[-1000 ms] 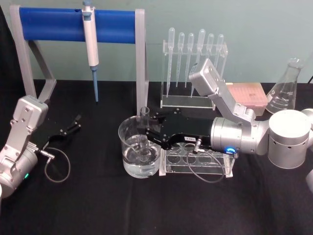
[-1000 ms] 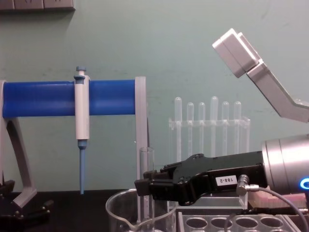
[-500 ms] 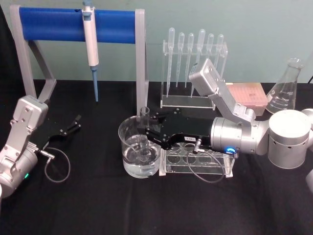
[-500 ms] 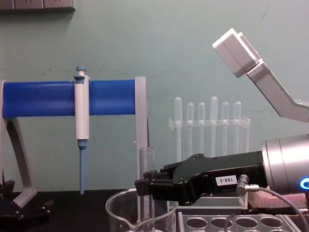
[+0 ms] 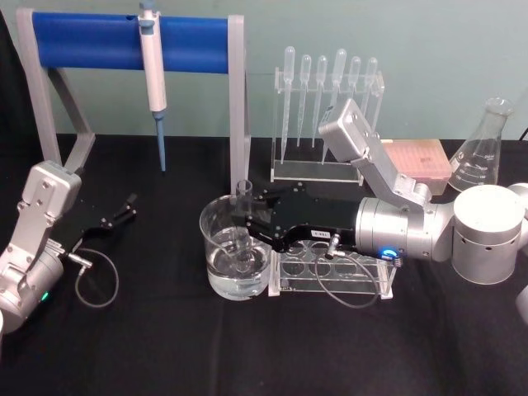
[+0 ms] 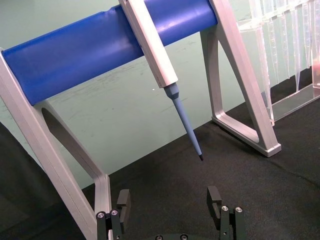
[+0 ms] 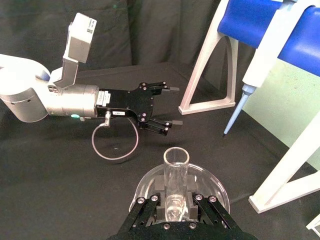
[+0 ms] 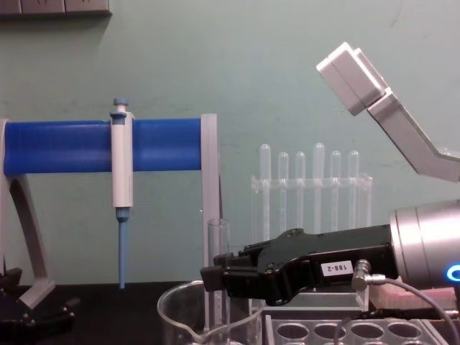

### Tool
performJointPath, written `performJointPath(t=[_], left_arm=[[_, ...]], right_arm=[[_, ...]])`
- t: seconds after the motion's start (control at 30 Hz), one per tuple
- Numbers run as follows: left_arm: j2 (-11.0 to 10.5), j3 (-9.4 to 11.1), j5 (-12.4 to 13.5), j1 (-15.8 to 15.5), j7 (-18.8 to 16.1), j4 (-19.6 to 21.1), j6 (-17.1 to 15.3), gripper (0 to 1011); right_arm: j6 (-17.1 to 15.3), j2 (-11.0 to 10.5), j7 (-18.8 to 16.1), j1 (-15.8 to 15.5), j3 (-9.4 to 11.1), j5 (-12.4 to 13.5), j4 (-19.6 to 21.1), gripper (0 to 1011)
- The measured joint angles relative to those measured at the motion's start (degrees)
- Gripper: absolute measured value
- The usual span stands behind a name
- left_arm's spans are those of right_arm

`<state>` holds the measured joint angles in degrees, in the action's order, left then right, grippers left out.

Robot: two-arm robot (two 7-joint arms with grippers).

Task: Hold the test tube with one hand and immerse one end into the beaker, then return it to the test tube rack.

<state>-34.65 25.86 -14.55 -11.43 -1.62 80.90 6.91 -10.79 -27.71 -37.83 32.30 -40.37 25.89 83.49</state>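
Right gripper [image 5: 244, 224], black two-finger on a silver wrist, comes in from the right edge of the black tabletop [image 5: 247, 355] and is pinched on the long clear glass test tube [image 5: 242, 196] at roughly mid-length. Right wrist view has the fingers [image 7: 159, 199] clamped on either side of it

Test tube is upright with its open rim above the gripper. Its lower end is down inside the wide clear glass beaker [image 5: 213, 235], in the shallow clear liquid at the bottom. Can't tell if it touches the beaker floor

Beaker sits near the middle of the tabletop, a bit toward the left edge. The clear multi-hole test tube rack [image 5: 293, 276] is right against it on the side toward the right edge, under the gripper body, and the holes in view are empty

Left gripper [image 5: 125, 209] is parked near the left edge, low over the tabletop, jaws spread wide and holding nothing

Along the back edge:
- blue-bar stand with grey legs [image 5: 99, 41], with a white-and-blue pipettor [image 5: 153, 74] hanging on it
- clear rack of plastic pipettes [image 5: 318, 169]
- glass conical flask [image 5: 483, 157] toward the back right corner

Diff vs 0.5 s and 1.0 s ago: nothing visible. Right gripper is at the same height with the same grip, the test tube is still upright in the beaker, and the left gripper hasn't moved
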Motion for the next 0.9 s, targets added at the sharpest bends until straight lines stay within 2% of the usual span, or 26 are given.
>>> performJointPath(t=[0.9], left_arm=[[0.0,0.0,0.0,0.0,0.0,0.0,0.0,1000]], right_arm=[[0.0,0.0,0.0,0.0,0.0,0.0,0.0,241]])
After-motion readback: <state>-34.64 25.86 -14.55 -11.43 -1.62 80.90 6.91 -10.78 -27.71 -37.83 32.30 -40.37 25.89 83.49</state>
